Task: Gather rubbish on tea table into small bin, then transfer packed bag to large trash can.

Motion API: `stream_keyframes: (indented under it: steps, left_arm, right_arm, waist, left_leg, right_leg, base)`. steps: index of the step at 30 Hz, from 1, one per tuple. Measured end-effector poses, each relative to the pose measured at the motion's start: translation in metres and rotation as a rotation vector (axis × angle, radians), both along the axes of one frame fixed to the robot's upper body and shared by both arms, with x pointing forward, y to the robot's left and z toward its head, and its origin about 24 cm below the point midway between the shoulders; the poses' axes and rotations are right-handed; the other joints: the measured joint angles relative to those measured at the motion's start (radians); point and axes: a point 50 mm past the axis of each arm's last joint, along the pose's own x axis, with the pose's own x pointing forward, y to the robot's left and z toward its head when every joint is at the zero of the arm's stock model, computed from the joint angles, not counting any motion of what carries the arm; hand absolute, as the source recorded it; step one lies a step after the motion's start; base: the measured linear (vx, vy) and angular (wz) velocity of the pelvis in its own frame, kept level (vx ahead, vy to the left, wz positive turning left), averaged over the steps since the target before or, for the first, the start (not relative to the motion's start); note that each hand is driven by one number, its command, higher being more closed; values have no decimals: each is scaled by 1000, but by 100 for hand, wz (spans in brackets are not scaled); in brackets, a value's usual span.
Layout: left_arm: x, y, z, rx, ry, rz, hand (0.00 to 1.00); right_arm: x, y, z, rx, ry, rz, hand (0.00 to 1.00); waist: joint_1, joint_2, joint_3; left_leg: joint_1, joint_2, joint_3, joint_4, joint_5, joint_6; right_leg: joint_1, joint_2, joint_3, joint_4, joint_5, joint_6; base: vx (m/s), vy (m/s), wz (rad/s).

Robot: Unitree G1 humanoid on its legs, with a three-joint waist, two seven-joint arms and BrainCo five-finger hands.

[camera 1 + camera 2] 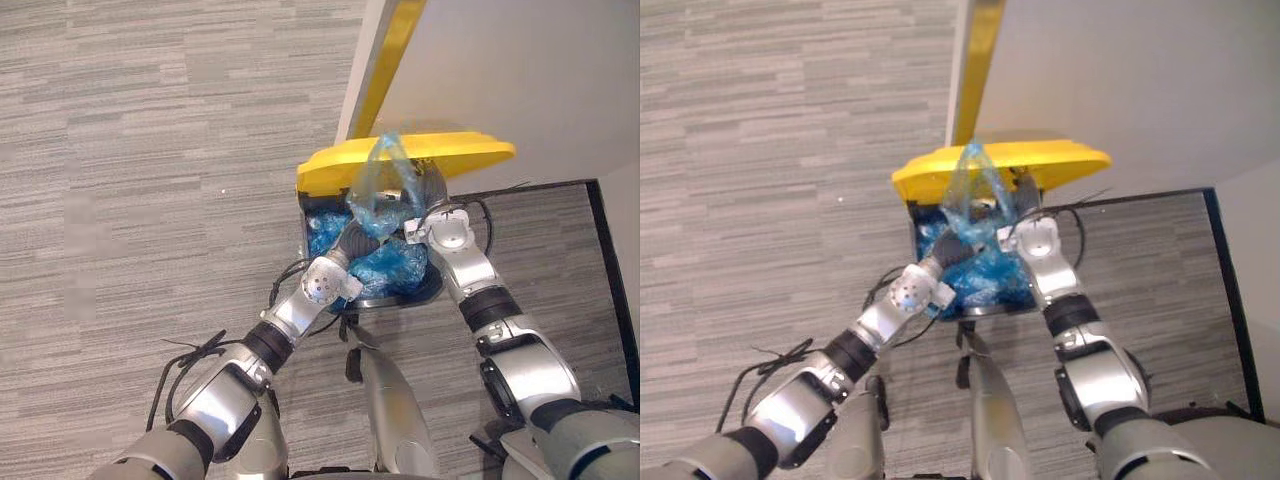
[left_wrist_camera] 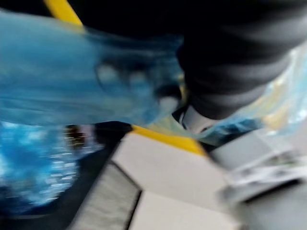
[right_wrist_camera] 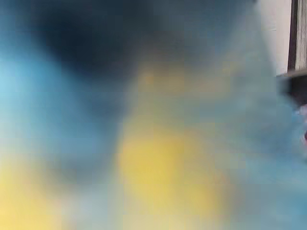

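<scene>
The eye views take in the grey carpet floor (image 1: 120, 150), the white wall (image 1: 520, 70) and the black can (image 1: 305, 222) with its yellow lid (image 1: 450, 152) raised. The right wrist view, pressed close, gives little beyond blue film and yellow blur. The blue bag (image 1: 380, 170) stands up over the can's mouth, above more blue plastic (image 1: 395, 265) inside. It sits between the left hand (image 1: 360, 242) and the right hand (image 1: 428, 190). Both hands are against it, fingers hidden, so I cannot tell their grip.

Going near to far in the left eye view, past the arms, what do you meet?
black trash can lined with blue plastic → its open yellow lid → yellow vertical strip on the white wall.
</scene>
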Motion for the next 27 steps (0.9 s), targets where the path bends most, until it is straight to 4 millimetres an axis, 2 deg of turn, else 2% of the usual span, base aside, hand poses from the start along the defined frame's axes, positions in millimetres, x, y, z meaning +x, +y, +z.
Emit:
stream_keyframes:
  steps: [5, 7, 10, 14, 21, 25, 27]
  left_arm:
    - [11, 26, -23, 159, 72, 113, 0]
    - [12, 34, -31, 220, 96, 140, 0]
    - [11, 49, -46, 327, 152, 194, 0]
    - [6, 58, -59, 408, 185, 225, 0]
    - [0, 52, -65, 300, 235, 232, 0]
    - [-2, 52, -56, 179, 204, 235, 0]
    - [-4, 59, -50, 111, 164, 241, 0]
  right_arm:
    - [3, 12, 12, 3, -27, 18, 0]
    - [3, 15, 13, -4, -32, 27, 0]
    - [2, 22, 18, -14, -56, 54, 0]
    - [0, 28, 24, -22, -79, 89, 0]
    - [-1, 29, 21, -33, -70, 105, 0]
    - [-8, 28, 6, -46, -48, 118, 0]
    - [-12, 23, -11, -54, -4, 109, 0]
  waist:
    - [-4, -1, 1]
    - [-4, 0, 1]
    - [-4, -17, 25]
    - [-1, -16, 29]
    - [3, -13, 31]
    - [8, -12, 31]
    - [17, -6, 34]
  left_leg:
    - [-3, 10, 17, 26, -8, -3]
    - [-14, 22, 16, 49, -26, -5]
    - [-23, 27, 9, 79, -38, -6]
    - [-36, 29, -5, 86, -38, -7]
    - [-23, 24, -7, 86, -36, -9]
    - [-15, 17, -11, 87, -35, -10]
    - [2, 15, -17, 87, -34, -12]
  right_leg:
    - [0, 6, 8, 2, 1, -2]
    - [-1, 13, 5, 2, 1, -2]
    - [-2, 12, 1, 17, 1, -2]
    - [-6, 11, -10, 21, -1, -5]
    - [-8, 4, -11, 54, -18, -18]
    - [-7, -4, -11, 78, -29, -16]
    - [7, -7, -13, 84, -32, -12]
  base:
    - [38, -19, -7]
    - [-1, -6, -2]
    - [-5, -5, 1]
    - [14, -25, 7]
    - [29, -14, 1]
    - [6, -22, 4]
    - [2, -14, 3]
